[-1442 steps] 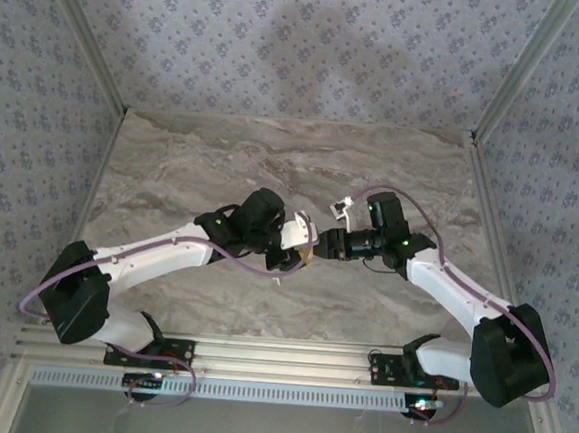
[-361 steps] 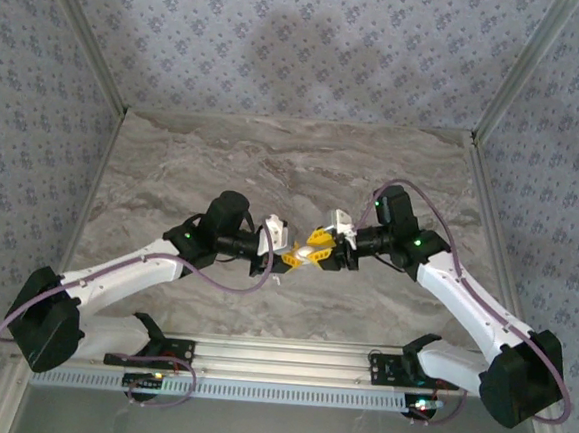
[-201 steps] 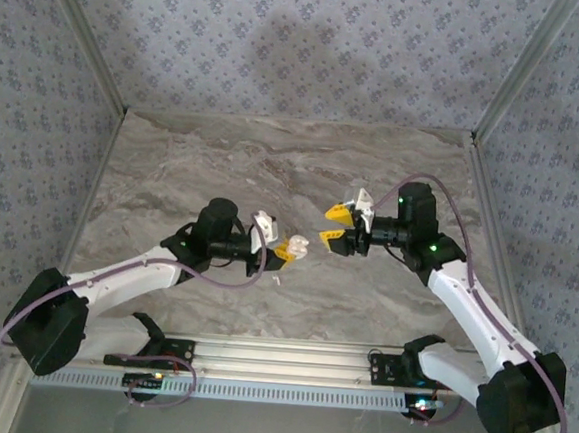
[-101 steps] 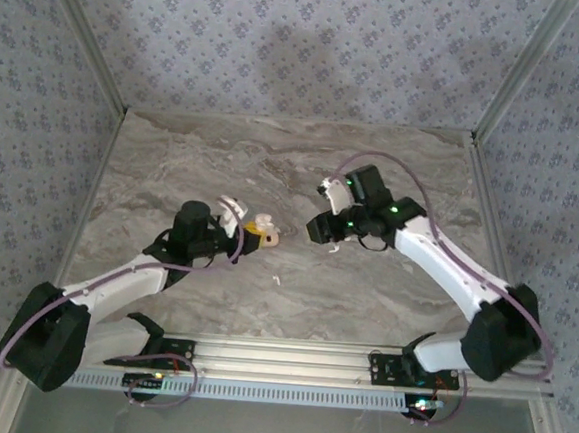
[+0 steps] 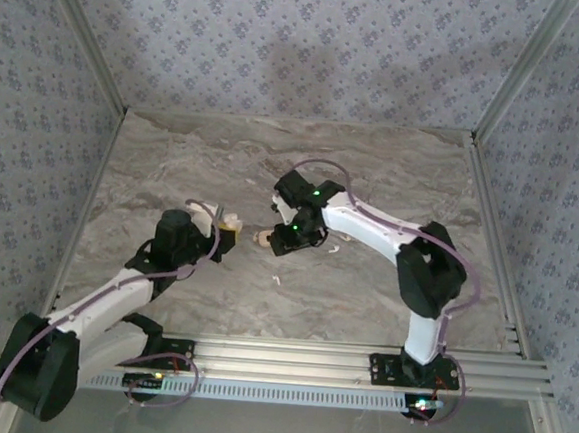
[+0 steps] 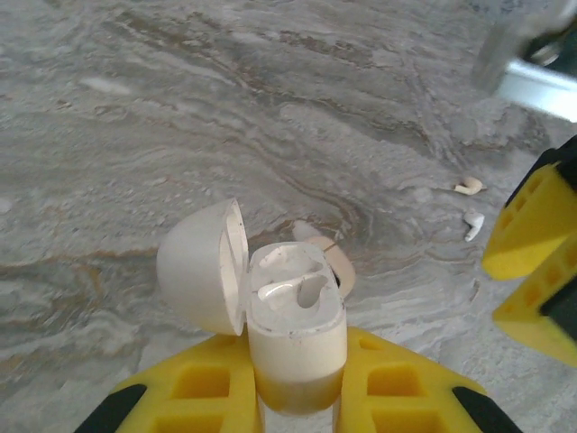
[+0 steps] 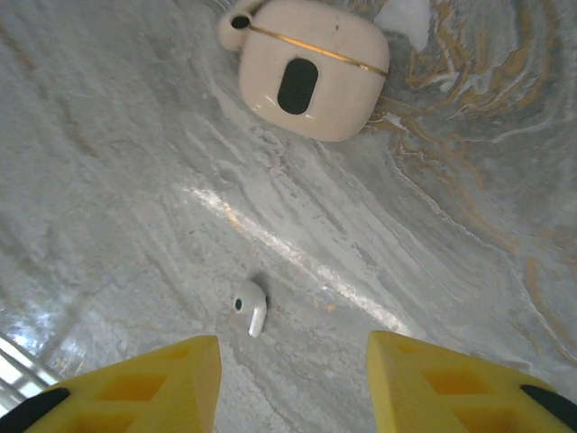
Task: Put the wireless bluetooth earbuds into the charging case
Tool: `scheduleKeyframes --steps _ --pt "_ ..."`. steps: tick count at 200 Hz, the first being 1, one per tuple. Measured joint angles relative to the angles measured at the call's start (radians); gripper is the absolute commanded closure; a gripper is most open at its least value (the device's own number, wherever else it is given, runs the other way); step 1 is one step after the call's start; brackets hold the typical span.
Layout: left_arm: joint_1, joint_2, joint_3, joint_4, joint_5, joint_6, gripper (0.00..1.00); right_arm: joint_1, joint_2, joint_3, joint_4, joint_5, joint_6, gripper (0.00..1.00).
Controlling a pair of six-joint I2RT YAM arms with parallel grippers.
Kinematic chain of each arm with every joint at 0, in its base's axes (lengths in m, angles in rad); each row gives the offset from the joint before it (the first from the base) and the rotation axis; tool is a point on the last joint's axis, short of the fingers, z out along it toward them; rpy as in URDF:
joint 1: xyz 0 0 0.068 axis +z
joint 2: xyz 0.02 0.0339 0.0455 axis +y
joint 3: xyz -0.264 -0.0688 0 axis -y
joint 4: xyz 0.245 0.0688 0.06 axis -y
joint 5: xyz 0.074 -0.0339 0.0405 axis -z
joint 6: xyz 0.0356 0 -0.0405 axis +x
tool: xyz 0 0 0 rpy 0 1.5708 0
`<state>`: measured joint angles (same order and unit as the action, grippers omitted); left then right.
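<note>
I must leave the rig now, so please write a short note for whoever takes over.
Left tool: shut on the charging case, lid open.
Right tool: open, above the loose earbud on the table.
A tan cover lies on the table beyond it.
Done: no earbud seated in the case yet.
Left: pick up the loose earbud and insert it.

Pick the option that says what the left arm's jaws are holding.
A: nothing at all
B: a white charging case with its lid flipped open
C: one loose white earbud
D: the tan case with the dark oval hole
B: in the left wrist view the left gripper has its jaws clamped on the white charging case, whose lid hangs open to one side.
</note>
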<state>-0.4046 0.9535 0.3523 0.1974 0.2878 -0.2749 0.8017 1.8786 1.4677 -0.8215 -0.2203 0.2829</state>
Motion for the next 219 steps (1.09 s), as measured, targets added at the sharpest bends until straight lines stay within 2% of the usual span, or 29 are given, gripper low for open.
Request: scheduleKeyframes --steps 61,182,219 --pt "0.026 -0.071 -0.011 -0.066 -0.032 -0.004 0.84 0.074 0.166 0.091 -0.071 0.001 0.002 0.54" --pt "0.032 -0.071 -0.011 -0.068 -0.034 0.004 0.84 0.115 0.239 0.141 -0.145 0.023 0.002 0.61" --pt "0.032 -0.077 -0.011 -0.073 -0.034 0.004 0.84 0.121 0.254 0.141 -0.145 0.023 0.007 0.67"
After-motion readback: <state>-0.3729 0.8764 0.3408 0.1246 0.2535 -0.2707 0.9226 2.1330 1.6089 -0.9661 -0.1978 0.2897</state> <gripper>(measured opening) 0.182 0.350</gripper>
